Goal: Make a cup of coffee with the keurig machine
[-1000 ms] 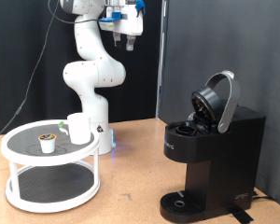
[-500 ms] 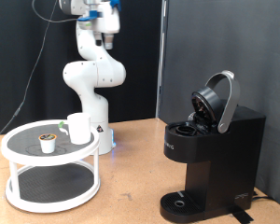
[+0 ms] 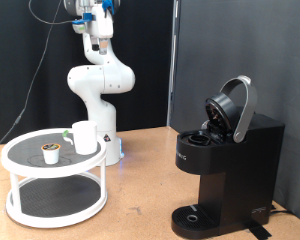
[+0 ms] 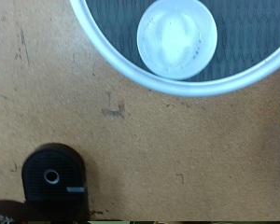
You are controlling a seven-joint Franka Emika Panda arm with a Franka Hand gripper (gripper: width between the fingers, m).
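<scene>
The white cup [image 3: 84, 137] stands on the top tier of a white round stand [image 3: 20, 146] at the exterior view's left, next to a small brown-topped pod [image 3: 52, 152]. The black keurig machine [image 3: 235, 165] stands at the right with its domed lid [image 3: 233, 105] raised and its drip tray [image 3: 195, 215] bare. My gripper [image 3: 98, 43] hangs high up at the top, above and slightly right of the stand, holding nothing that shows. In the wrist view the cup [image 4: 177, 37] shows from above inside the stand's rim [image 4: 131, 71], and the machine's drip tray [image 4: 54, 175] shows at the lower left.
The arm's white base [image 3: 98, 85] stands behind the stand. A brown tabletop [image 3: 140, 190] lies between the stand and the machine. Black curtains hang behind.
My gripper has swung along the top of the exterior view from right of the arm's column to the left, now above the stand. Cup, pod and machine have not moved.
</scene>
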